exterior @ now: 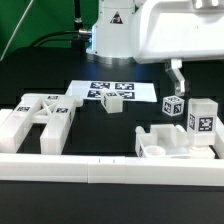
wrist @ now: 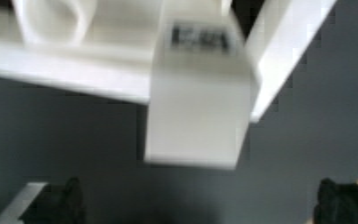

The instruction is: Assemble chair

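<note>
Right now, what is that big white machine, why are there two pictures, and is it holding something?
The big white machine is a robot arm that builds a chair from loose white plastic pieces. One picture comes from a camera standing off the arm. The other comes from a camera on its wrist, looking past its pincer.

On the black table lie a flat white slotted panel, a small white cube with a black-and-white tag and more white blocks. The thin white marker board is no chair part.

The pincer is open and holds nothing. The blurry white square bar in the wrist view is not between its fingers.
</note>
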Robot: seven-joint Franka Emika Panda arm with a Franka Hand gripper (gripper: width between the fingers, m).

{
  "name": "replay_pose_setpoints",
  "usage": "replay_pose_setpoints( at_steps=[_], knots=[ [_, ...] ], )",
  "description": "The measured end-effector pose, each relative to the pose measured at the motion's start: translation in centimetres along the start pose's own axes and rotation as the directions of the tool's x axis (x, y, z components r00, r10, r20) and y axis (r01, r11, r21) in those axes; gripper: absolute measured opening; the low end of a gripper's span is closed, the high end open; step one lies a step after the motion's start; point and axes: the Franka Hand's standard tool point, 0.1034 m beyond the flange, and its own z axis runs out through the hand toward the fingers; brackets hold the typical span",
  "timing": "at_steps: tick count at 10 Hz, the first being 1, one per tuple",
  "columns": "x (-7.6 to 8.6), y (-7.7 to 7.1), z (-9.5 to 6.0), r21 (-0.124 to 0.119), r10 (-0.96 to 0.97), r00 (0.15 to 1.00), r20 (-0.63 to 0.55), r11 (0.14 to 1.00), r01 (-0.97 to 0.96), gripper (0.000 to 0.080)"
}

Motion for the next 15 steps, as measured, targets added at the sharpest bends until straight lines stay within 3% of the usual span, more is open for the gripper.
replay_pose_setpoints(
  at_steps=[3,4,5,9,11,12,13,15],
  knots=[
    [-0.5,0.4,0.6,0.031,0.005,0.985,0.170,0.999,-0.011,0.0649],
    [-1.3,0.0,0.7,0.053,0.009,0.957,0.289,0.998,-0.026,0.0649],
    [-0.8,-0.2,0.9,0.068,0.005,0.938,0.346,0.997,-0.030,0.0649],
    [-0.7,0.4,2.1,0.065,0.003,0.946,0.325,0.998,-0.025,0.0649],
    [-0.7,0.4,2.2,0.065,0.003,0.945,0.326,0.998,-0.026,0.0389],
    [-0.7,0.3,2.2,0.065,0.002,0.946,0.323,0.998,-0.025,0.0389],
    [-0.7,0.3,2.2,0.065,0.002,0.946,0.323,0.998,-0.025,0.0284],
    [-0.7,0.3,2.2,0.060,0.022,0.946,0.324,0.997,-0.043,0.0284]
  ],
)
